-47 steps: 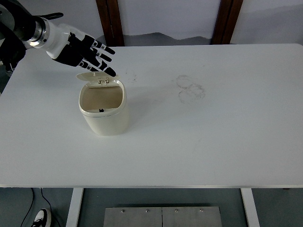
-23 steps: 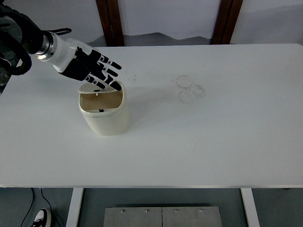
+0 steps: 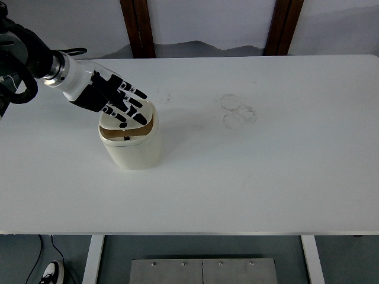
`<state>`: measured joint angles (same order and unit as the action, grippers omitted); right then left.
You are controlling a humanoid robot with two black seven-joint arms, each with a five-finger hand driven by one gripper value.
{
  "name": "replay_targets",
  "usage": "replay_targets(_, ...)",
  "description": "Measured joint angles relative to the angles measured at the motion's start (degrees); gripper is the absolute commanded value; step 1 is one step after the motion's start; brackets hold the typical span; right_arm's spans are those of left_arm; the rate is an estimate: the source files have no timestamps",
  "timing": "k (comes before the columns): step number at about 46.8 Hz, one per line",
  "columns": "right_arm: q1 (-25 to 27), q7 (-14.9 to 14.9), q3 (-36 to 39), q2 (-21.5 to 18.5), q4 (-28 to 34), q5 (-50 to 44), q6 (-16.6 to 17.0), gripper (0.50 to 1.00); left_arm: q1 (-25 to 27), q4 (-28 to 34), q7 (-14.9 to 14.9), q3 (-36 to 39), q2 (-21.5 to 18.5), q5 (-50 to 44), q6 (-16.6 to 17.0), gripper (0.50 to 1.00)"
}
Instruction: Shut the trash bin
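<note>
One left hand (image 3: pixel 118 103), fingers spread flat, grasping nothing, pressing lid (image 3: pixel 131 118) onto bin (image 3: pixel 133 148) at tabletop (image 3: pixel 266 165) left; risk: off-centre push tipping bin, lid unlatched.

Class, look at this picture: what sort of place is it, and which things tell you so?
Probably a robotics test room: a plain white table holds only one small cream plastic trash bin, and a black-fingered robot left hand rests on its lid.
</note>
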<state>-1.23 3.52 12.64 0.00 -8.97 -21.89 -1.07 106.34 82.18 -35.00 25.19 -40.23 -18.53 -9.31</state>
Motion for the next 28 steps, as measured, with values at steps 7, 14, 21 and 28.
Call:
replay_targets(7, 0.0, 0.0, -0.01, 0.0, 0.01, 0.0, 0.0, 0.995, -0.3, 0.0, 0.0, 0.23, -0.72, -0.01, 0.0, 1.0)
replay_targets(14, 0.0, 0.0, -0.01, 0.0, 0.0, 0.0, 0.0, 0.995, -0.5, 0.0, 0.0, 0.23, -0.74, -0.01, 0.0, 1.0)
replay_targets(21, 0.0, 0.0, 0.01, 0.0, -0.06, 0.0, 0.0, 0.995, -0.74, 0.0, 0.0, 0.22, -0.8, -0.01, -0.01, 1.0)
replay_targets(28, 0.0, 0.0, 0.01, 0.0, -0.08, 0.0, 0.0, 0.995, -1.51, -0.15, 0.0, 0.22, -0.79, -0.01, -0.08, 1.0)
